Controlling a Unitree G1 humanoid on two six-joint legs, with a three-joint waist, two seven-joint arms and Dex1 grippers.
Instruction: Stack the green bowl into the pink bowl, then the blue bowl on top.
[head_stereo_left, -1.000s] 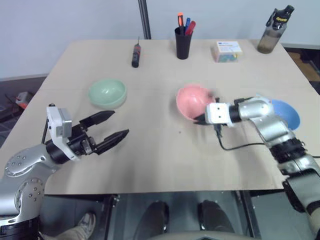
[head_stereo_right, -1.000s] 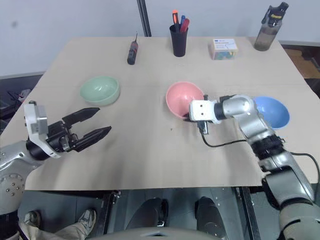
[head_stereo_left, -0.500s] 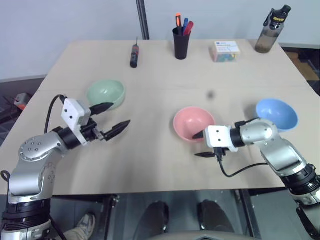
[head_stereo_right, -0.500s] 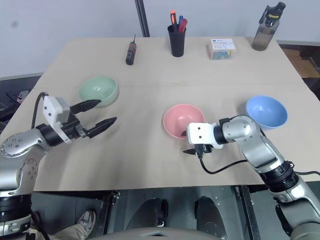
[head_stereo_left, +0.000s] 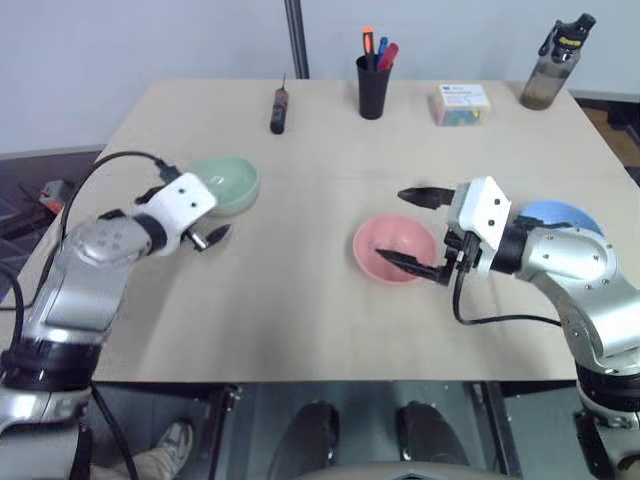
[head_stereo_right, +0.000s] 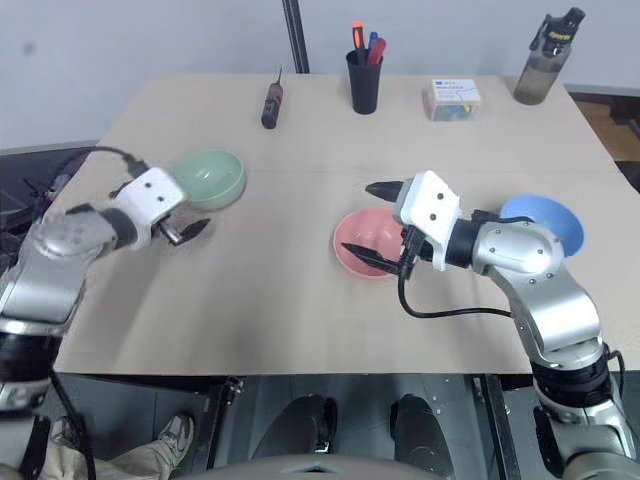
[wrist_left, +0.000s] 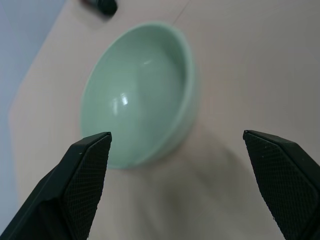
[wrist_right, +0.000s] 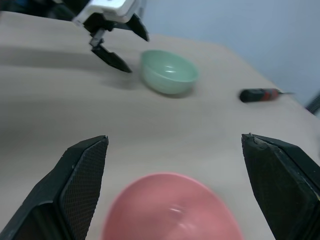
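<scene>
The green bowl (head_stereo_left: 226, 183) is sitting upright near the table's (head_stereo_left: 300, 320) left edge, and the left gripper (wrist_left: 182, 185) is facing it from just beside its near side, jaws spread wide and empty, the rim lying between the fingers' line. This arm is the nearer one. The pink bowl (head_stereo_left: 393, 247) is resting mid-table, the blue bowl (head_stereo_left: 563, 215) toward the right edge. The right gripper (head_stereo_left: 420, 230) is hanging wide open over the pink bowl, holding nothing.
</scene>
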